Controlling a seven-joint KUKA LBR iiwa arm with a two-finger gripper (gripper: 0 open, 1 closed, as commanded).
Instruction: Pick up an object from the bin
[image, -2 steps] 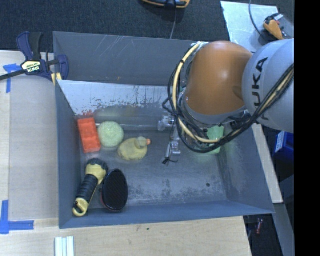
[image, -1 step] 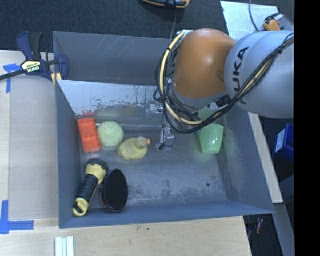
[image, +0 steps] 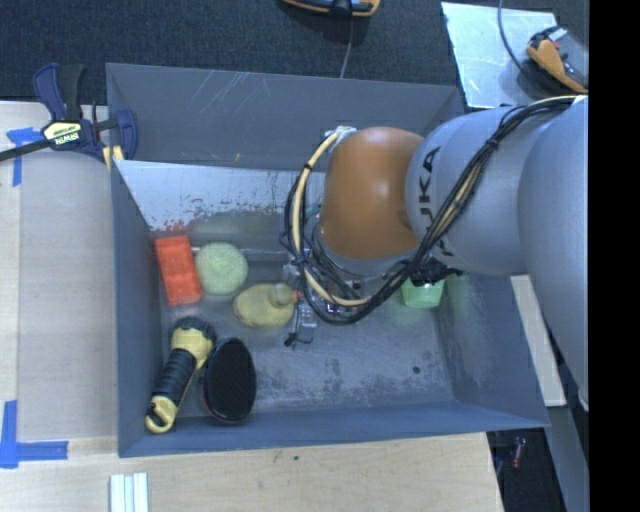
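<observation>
My gripper (image: 301, 326) is low in the middle of the bin, mostly hidden under the arm's orange cover. It is right at the right-hand edge of a pale yellow lumpy thing (image: 260, 306) lying on the bin floor. Just left of that lies a light green ball (image: 221, 268). A bright green block (image: 423, 293) peeks out on the gripper's right, partly covered by the arm.
An orange ridged block (image: 177, 268) lies along the left wall. A yellow and black torch (image: 177, 376) and a black oval thing (image: 229, 380) lie at the front left. The arm covers the bin's back right.
</observation>
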